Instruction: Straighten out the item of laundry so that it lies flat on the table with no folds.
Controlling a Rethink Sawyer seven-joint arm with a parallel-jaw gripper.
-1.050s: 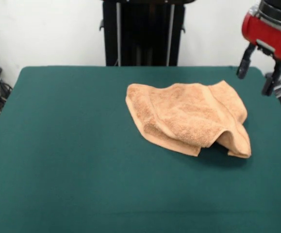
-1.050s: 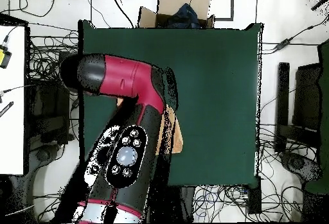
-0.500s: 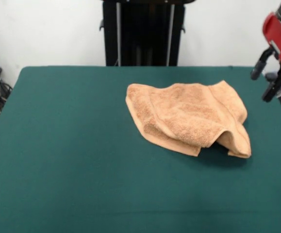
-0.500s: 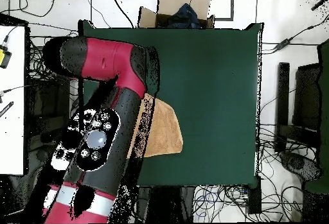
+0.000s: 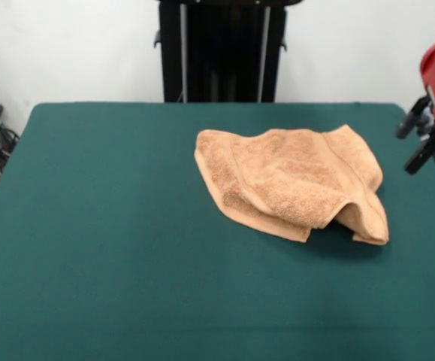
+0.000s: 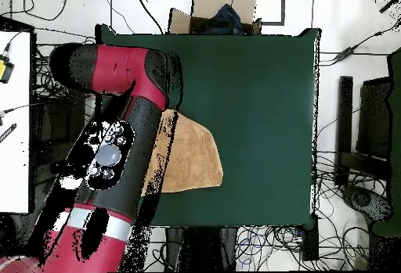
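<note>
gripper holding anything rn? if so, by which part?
Nothing is held. The gripper is open and empty above the table near its edge, clear of the towel, which lies crumpled and folded over on the table.

From above I see my red and black arm [image 6: 117, 141] crossing the left edge of the green surface [image 6: 258, 105]. It covers the left part of the orange-tan towel [image 6: 192, 156], which lies rumpled near the bottom edge.
</note>
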